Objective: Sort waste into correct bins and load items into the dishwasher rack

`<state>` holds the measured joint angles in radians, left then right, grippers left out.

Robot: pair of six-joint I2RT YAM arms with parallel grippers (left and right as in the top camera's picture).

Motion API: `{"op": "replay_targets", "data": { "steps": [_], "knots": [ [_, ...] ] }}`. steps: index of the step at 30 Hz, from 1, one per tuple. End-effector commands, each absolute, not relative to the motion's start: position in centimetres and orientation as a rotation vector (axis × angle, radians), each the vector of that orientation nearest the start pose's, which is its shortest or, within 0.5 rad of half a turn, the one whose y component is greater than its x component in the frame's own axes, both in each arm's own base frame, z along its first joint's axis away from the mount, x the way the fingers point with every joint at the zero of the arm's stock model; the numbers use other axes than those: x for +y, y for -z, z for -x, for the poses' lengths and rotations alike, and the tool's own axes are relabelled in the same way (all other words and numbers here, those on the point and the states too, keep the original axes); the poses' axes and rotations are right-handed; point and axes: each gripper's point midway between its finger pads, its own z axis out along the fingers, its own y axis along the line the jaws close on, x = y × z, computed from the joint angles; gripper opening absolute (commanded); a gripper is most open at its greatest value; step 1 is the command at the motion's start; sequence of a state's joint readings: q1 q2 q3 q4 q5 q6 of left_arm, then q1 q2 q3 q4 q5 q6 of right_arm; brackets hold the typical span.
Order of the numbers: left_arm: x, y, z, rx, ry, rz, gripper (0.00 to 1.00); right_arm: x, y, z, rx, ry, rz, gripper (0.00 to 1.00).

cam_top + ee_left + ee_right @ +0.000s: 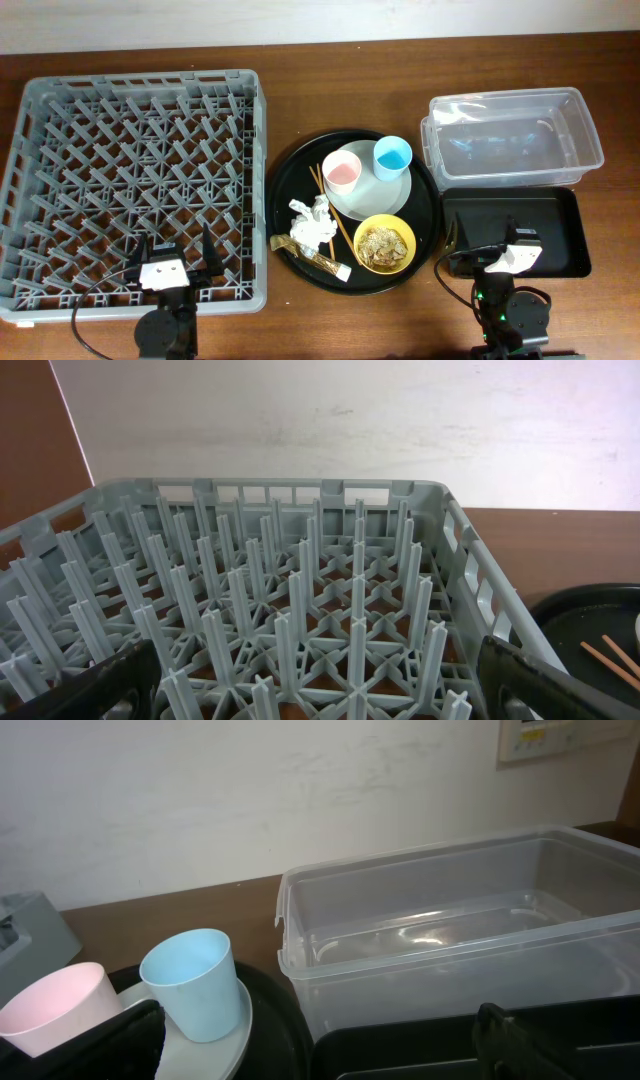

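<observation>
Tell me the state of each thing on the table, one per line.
Dishwasher rack: empty.
Clear tub: empty.
Black rectangular tray: looks empty.
Pink cup: upright, empty.
Blue cup: upright, empty.
Yellow bowl: holds food scraps.
Plate: under both cups.
Tissue: crumpled, on round tray.
Foil wrapper: lying on round tray.
Left gripper: open.
Right gripper: open.

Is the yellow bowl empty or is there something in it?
Not empty. Overhead, the yellow bowl holds a heap of tan crumbly food scraps covering most of its floor.
</observation>
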<state>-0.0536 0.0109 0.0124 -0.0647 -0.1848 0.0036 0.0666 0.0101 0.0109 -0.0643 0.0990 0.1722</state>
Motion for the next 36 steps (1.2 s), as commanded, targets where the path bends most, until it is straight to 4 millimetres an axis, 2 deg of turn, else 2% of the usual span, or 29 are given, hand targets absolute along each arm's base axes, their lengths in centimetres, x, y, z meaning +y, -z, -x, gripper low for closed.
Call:
{"op": "replay_targets", "data": {
  "steps": [1, 3, 4, 6, 7, 9, 11, 12, 14, 15, 16, 17, 18, 20, 21, 22, 23, 25, 26, 27, 28, 29, 30, 32, 33, 34, 36],
  "knots": [
    [2.1, -16.3, -24.4, 1.622, -0.136, 0.095, 0.99, 0.1, -15.8, -24.6, 1.635, -0.101, -0.150, 0.99],
    [2.0, -16.7, -24.5, 1.605, -0.130, 0.094, 0.99, 0.1, -15.8, -24.6, 1.635, -0.101, -0.150, 0.99],
    [1.0, -17.1, -24.6, 1.594, -0.082, 0.050, 0.99, 0.1, -15.8, -24.6, 1.635, -0.101, -0.150, 0.99],
    [-2.6, -19.4, -24.2, 1.539, 0.091, -0.107, 0.99, 0.1, -15.8, -24.6, 1.635, -0.101, -0.150, 0.99],
    [-3.2, -21.5, -23.6, 1.512, 0.154, -0.105, 0.99, 0.1, -15.8, -24.6, 1.635, -0.101, -0.150, 0.99],
    [-3.2, -27.0, -21.9, 1.495, 0.162, -0.107, 0.99, 0.1, -15.8, -24.6, 1.635, -0.101, -0.150, 0.99],
    [-4.1, -32.8, -20.4, 1.580, 0.207, -0.149, 0.99, 0.1, -15.8, -24.6, 1.635, -0.101, -0.150, 0.99],
    [-4.4, -33.9, -20.6, 1.661, 0.221, -0.164, 0.99, 0.1, -15.8, -24.6, 1.635, -0.101, -0.150, 0.99],
    [-5.8, -34.0, -22.6, 2.047, 0.326, -0.191, 0.99, 0.1, -15.8, -24.6, 1.635, -0.101, -0.150, 0.99],
    [-6.0, -34.7, -24.0, 2.095, 0.340, -0.191, 0.99, 0.1, -15.8, -24.6, 1.635, -0.101, -0.150, 0.99],
    [-7.3, -35.8, -26.7, 2.136, 0.420, -0.221, 0.99, 0.1, -15.8, -24.6, 1.635, -0.101, -0.150, 0.98],
    [-9.9, -35.5, -26.9, 2.192, 0.618, -0.300, 0.99, 0.1, -15.8, -24.6, 1.635, -0.101, -0.150, 0.99],
    [-11.9, -34.4, -27.4, 2.236, 0.792, -0.349, 0.99, 0.1, -15.8, -24.6, 1.635, -0.101, -0.150, 0.99],
    [-12.1, -30.4, -27.9, 2.428, 0.855, -0.284, 0.68, 0.1, -15.8, -24.6, 1.635, -0.101, -0.150, 0.99],
    [-12.2, -28.3, -27.3, 2.547, 0.871, -0.253, 0.68, 0.1, -15.8, -24.6, 1.635, -0.101, -0.150, 0.99],
    [-11.8, -27.2, -27.2, 2.601, 0.829, -0.234, 0.68, 0.1, -15.8, -24.6, 1.635, -0.101, -0.150, 0.99],
    [-11.4, -26.6, -27.4, 2.627, 0.784, -0.226, 0.67, 0.1, -15.8, -24.6, 1.635, -0.101, -0.150, 0.99],
    [-11.9, -26.6, -27.3, 2.624, 0.787, -0.251, 0.68, 0.4, -16.3, -24.6, 1.616, -0.120, -0.135, 0.99],
    [-12.4, -26.6, -27.0, 2.629, 0.794, -0.273, 0.75, 0.7, -16.3, -24.6, 1.618, -0.138, -0.132, 0.99],
    [-12.6, -26.6, -26.9, 2.629, 0.797, -0.287, 0.99, 3.2, -18.0, -24.4, 1.568, -0.271, -0.029, 0.99],
    [-12.6, -26.6, -26.9, 2.630, 0.796, -0.288, 0.99, 3.5, -18.8, -24.1, 1.564, -0.287, -0.013, 0.99],
    [-12.6, -26.6, -26.9, 2.629, 0.796, -0.288, 0.99, 3.1, -21.1, -23.5, 1.554, -0.273, -0.025, 0.99],
    [-12.6, -26.6, -26.9, 2.629, 0.796, -0.288, 0.99, 2.9, -25.2, -22.4, 1.545, -0.267, -0.033, 0.99],
    [-12.6, -26.6, -26.9, 2.629, 0.796, -0.288, 0.99, 2.9, -29.2, -21.6, 1.606, -0.264, -0.037, 0.99],
    [-12.6, -26.6, -26.9, 2.629, 0.796, -0.288, 0.99, 2.9, -30.4, -21.6, 1.703, -0.262, -0.042, 0.99],
    [-12.6, -26.6, -26.9, 2.629, 0.796, -0.288, 0.99, 3.9, -31.0, -22.1, 1.906, -0.276, 0.024, 0.99],
    [-12.6, -26.6, -26.9, 2.629, 0.796, -0.288, 1.00, 4.8, -32.0, -23.3, 2.152, -0.315, 0.048, 0.99]
  ]
}}
